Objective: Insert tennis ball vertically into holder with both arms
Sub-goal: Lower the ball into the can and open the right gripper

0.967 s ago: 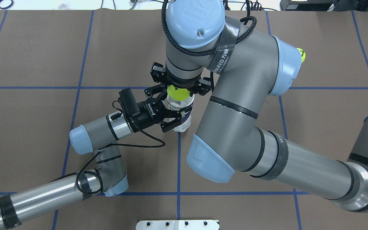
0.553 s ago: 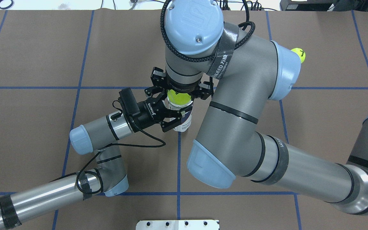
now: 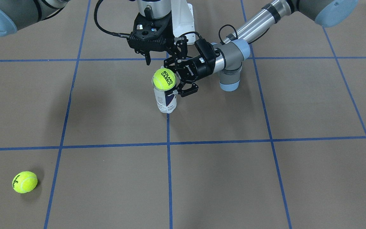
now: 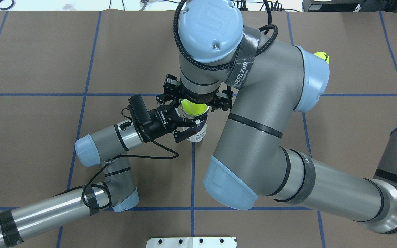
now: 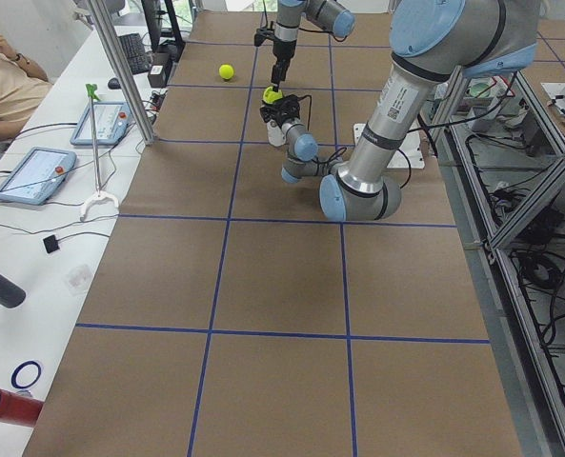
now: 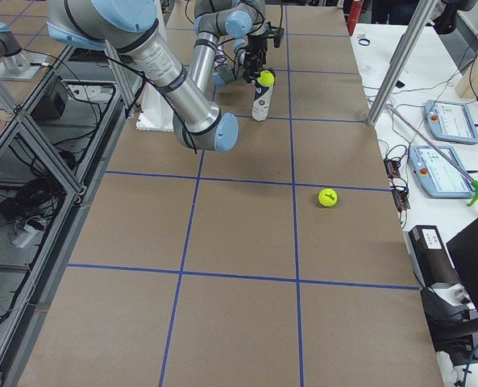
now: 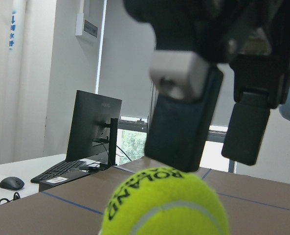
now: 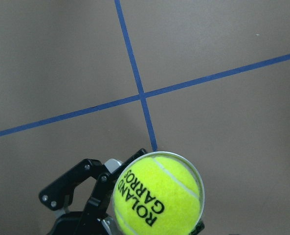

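**Item 1.** Left gripper (image 4: 187,128), black, two-fingered, "ROBOTIQ" on its body. I read it as clamped sideways on the holder just under the rim, steadying it.

**Item 2.** Clear plastic tennis-ball can (image 3: 166,101) with a white and navy label and a silver rim: the holder. It stands upright near the middle of the brown table (image 3: 265,178), on a blue tape line. The label print is too small for me to read.

**Item 3.** Yellow-green felt tennis ball (image 3: 164,79), lettered "ROLAND GARROS". It is seated in the can's mouth, mostly proud of the rim.

**Item 4.** Right gripper (image 3: 160,58), black, pointing straight down above that ball. Its fingers are apart and clear of the felt.

**Item 5.** Second yellow tennis ball (image 4: 321,55), with a dark script logo I cannot read. It lies loose toward the table's far edge, right of middle, well apart from the can.

**Step in hand (my judgement).** Insertion: the ball is released at the mouth but not yet down inside. The next move probably calls for the left gripper to ease its grip on the can so the ball can drop in.
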